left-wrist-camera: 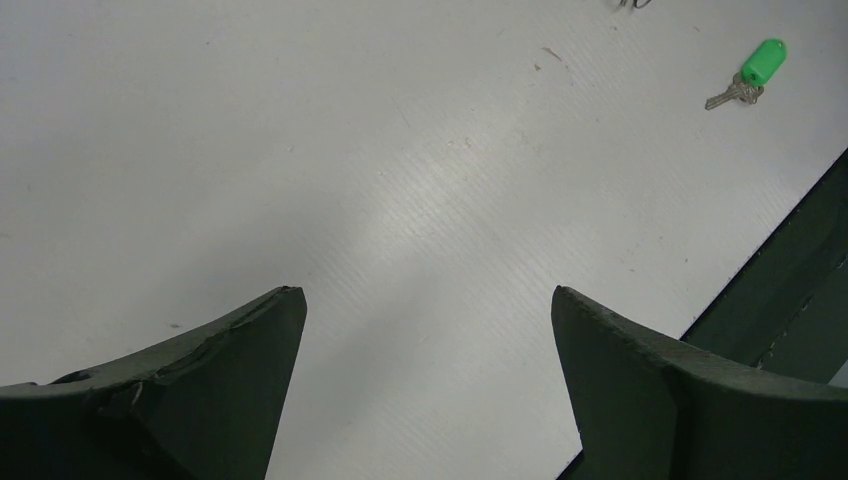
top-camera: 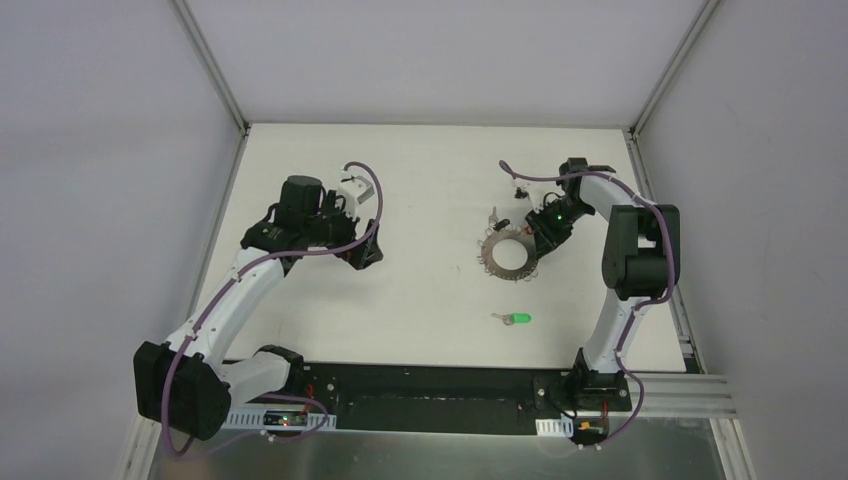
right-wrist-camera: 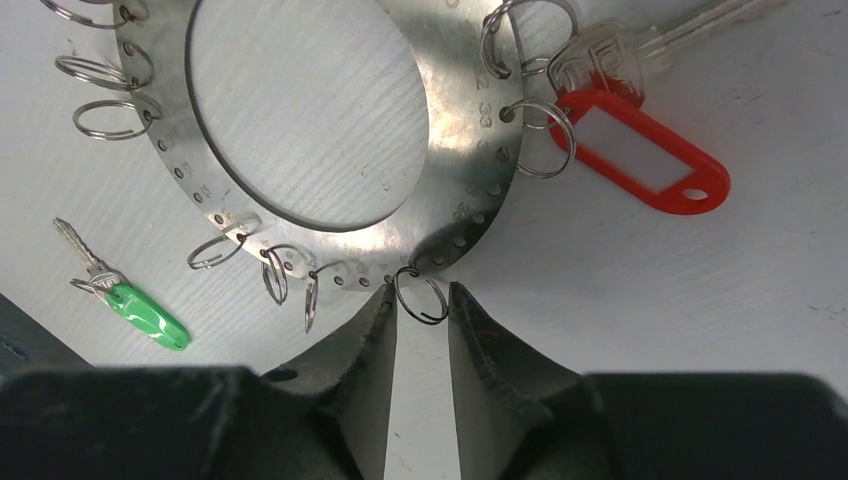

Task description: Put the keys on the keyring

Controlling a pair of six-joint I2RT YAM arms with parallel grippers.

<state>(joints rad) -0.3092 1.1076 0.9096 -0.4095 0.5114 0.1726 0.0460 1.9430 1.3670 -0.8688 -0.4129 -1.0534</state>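
step: right fingers [right-wrist-camera: 365,350] nearly closed around small wire loop [right-wrist-camera: 420,297] on flat grey metal keyring [right-wrist-camera: 440,150], grip unclear | left fingers [left-wrist-camera: 250,340]: wide open, empty | next: probably fetch green-headed silver key [right-wrist-camera: 140,312]

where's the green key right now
In the top view the green key lies loose on the table, right of centre, between the keyring and the right arm's base, not touching the ring.

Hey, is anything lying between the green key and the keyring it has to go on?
Nothing visible does. Only bare table separates the green key from the keyring. The right gripper sits at the ring's far right rim, off that line.
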